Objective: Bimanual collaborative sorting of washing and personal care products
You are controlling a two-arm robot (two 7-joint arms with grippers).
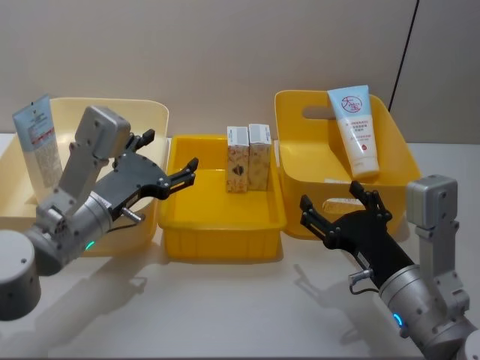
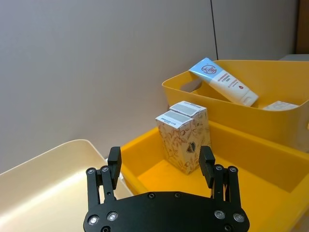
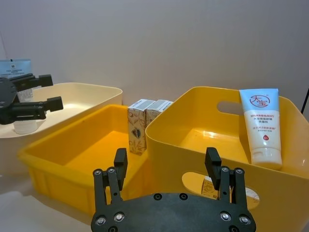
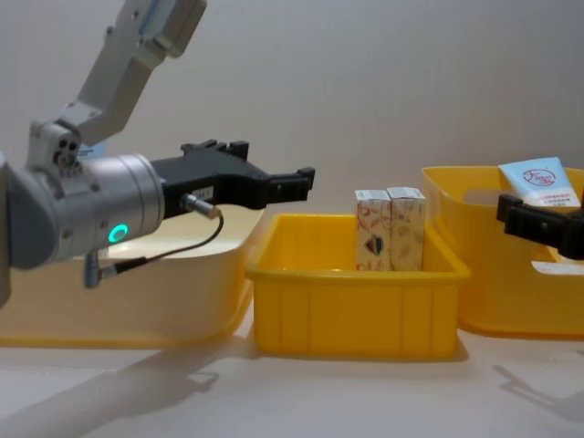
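Boxes (image 1: 248,158) stand upright, touching, at the back of the middle yellow tray (image 1: 223,229); one tube (image 1: 358,130) leans in the right bin (image 1: 394,135). I see the left gripper (image 1: 171,169) above the tray's left edge and the right gripper (image 1: 339,205) before the bin, both wide open, holding nothing. I worry a finger knocks the neighbour box down.

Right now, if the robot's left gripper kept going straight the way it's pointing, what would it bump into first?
Probably the two patterned boxes standing in the middle yellow bin. The open left gripper points straight at them in its wrist view, though it may sit high enough to skim their tops.
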